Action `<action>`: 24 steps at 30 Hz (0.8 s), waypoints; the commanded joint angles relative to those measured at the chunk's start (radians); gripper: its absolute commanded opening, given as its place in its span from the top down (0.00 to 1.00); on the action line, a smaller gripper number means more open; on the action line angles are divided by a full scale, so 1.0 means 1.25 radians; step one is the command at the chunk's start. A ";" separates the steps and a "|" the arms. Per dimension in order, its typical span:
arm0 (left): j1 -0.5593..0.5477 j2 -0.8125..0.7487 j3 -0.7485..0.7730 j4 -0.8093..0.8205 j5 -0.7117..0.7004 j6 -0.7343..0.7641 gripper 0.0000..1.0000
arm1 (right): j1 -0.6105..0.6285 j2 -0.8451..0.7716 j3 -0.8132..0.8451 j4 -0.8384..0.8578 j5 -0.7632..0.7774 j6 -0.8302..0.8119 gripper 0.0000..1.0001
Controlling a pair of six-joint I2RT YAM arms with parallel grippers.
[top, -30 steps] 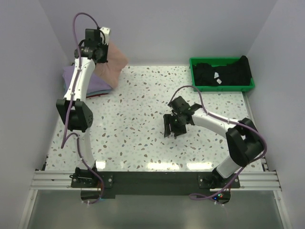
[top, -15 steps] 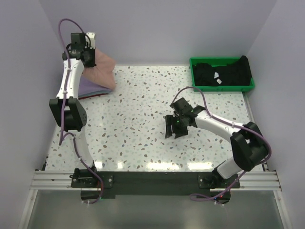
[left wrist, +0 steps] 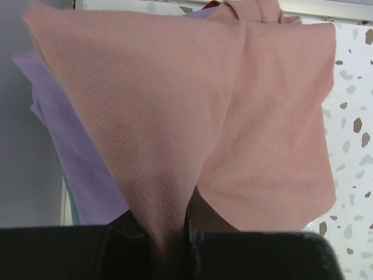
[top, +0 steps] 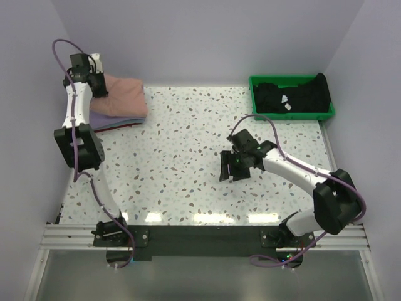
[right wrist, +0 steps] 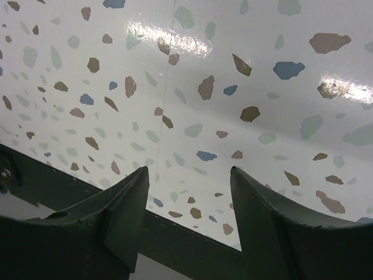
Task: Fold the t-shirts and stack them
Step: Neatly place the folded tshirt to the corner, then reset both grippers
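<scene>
The salmon-pink t-shirt (top: 124, 94) lies folded on the lavender t-shirt (top: 108, 119) at the back left of the table. My left gripper (top: 99, 86) is shut on the pink shirt's left edge, over the stack's far-left end. In the left wrist view the pink cloth (left wrist: 233, 111) fans out from between the shut jaws, and the lavender shirt (left wrist: 70, 157) shows beneath it on the left. A black t-shirt (top: 294, 95) is bunched in the green tray (top: 291, 115) at the back right. My right gripper (top: 234, 169) hangs open over bare table at centre right, with nothing between its fingers (right wrist: 131, 201).
The speckled tabletop (top: 182, 157) stretches between the stack and the tray. Lilac walls close in the left, back and right sides. A thin red edge (top: 128, 125) peeks out under the lavender shirt. The arms' base rail (top: 200, 237) runs along the near edge.
My left gripper has swung left and down with the pink shirt, which has gone from hanging in the air to lying flat on the lavender one. The right gripper has barely moved.
</scene>
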 commanded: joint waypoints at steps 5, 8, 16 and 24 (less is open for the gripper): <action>0.066 0.040 0.042 0.047 0.022 -0.066 0.65 | 0.004 -0.039 0.001 -0.012 -0.008 0.018 0.38; 0.075 0.032 0.045 0.036 -0.058 -0.093 0.20 | 0.004 -0.041 0.017 -0.022 -0.009 0.017 0.38; 0.053 -0.082 -0.030 0.056 -0.145 -0.120 0.00 | 0.004 -0.070 0.070 -0.054 0.029 0.005 0.37; -0.090 -0.396 -0.357 0.221 -0.356 -0.109 0.00 | 0.002 -0.118 0.081 -0.073 0.084 -0.009 0.37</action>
